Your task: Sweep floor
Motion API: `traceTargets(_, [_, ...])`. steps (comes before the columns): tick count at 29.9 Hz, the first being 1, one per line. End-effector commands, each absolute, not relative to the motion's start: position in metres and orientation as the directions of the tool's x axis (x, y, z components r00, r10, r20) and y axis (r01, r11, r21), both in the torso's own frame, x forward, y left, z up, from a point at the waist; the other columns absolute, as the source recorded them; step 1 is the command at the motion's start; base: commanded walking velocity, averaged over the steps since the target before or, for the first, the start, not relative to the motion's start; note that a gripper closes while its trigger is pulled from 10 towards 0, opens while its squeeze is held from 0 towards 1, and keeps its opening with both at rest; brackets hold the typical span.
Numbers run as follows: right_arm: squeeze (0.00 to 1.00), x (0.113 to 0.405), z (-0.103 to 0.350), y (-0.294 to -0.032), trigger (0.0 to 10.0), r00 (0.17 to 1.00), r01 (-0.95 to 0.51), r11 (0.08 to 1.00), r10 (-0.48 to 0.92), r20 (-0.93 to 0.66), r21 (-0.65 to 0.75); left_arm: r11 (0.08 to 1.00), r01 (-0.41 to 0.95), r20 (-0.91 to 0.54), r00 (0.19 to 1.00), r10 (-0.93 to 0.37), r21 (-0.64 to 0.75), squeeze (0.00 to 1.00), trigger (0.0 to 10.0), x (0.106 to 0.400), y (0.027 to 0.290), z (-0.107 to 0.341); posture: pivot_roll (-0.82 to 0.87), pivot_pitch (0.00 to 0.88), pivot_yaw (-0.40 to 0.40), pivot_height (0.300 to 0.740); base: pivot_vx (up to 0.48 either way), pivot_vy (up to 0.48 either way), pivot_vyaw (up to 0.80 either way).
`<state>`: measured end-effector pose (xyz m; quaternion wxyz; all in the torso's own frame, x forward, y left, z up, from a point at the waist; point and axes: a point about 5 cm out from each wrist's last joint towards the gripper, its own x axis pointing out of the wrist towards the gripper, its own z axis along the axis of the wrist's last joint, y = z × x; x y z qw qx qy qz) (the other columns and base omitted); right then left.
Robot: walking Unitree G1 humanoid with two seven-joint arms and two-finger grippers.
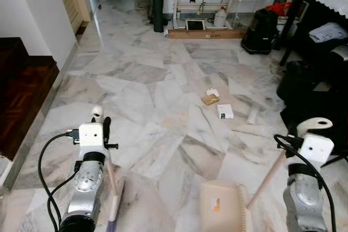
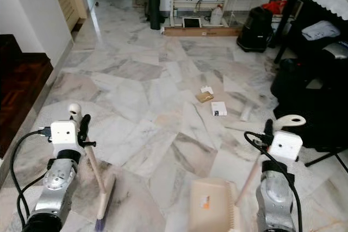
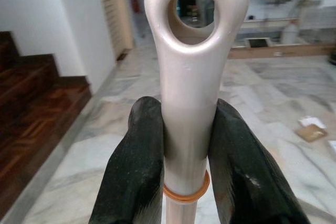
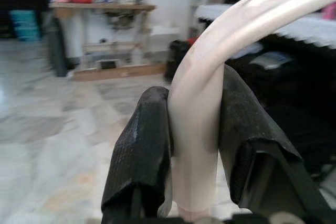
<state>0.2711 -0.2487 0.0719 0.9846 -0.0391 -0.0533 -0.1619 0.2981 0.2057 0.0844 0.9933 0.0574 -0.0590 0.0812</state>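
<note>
We stand on a marble floor (image 1: 163, 80), and everything here places itself by the dustpan (image 1: 220, 205), which rests low on that floor just ahead of us. Well beyond the dustpan, across the open floor, a workbench (image 1: 204, 4) backs the far wall, with a black bag (image 1: 260, 31) standing near its right end. Dark furniture (image 1: 321, 80) lines the room to the right of the dustpan, and a dark wooden stair (image 1: 22, 91) lies far off to its left.

The broom (image 2: 100, 199) stands to the left of the dustpan, bristles on the floor, its pale handle rising up into our left gripper (image 3: 186, 150), whose fingers are clamped on the handle just under its loop end. Our right gripper (image 4: 194, 129) is closed on the dustpan's curved handle, which slants up from the pan's right side.

The litter (image 1: 217, 104) lies ahead of the dustpan and a little right: a brown scrap, a white box, a paper bit and a pale tube, near one another.

We judge the sweep has yet to begin. To do it well, we should walk closer, set the pan flat on the near side of the scraps, plant the bristles beyond them, and draw short strokes toward the pan so light paper does not scatter.
</note>
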Motion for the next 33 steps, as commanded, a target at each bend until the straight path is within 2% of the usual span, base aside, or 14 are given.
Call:
traceTargets(1, [0.00,0.271,0.080,-0.248,10.0,0.941,0.315,0.947,-0.303,0.150,-0.060,0.975,-0.198,0.153,0.971,0.181,0.102,0.00,10.0,0.297,0.212,0.088,-0.07,0.000,-0.009,0.740,0.000,0.000,0.00])
traceTargets(9, [0.00,0.264,0.077,-0.249,10.0,0.934,0.336,0.940,-0.325,0.149,-0.056,0.985,-0.129,0.145,0.983,0.112,0.117,0.00,10.0,0.304,0.202,0.091,-0.10,0.000,0.054,0.740,0.095,0.000,0.00])
traceTargets(33, [0.00,0.259,0.072,-0.242,10.0,0.942,0.321,0.944,-0.311,0.123,-0.071,0.984,-0.118,0.144,0.985,0.099,0.135,0.00,10.0,0.299,0.209,0.091,-0.09,0.000,0.044,0.740,0.332,0.000,0.00])
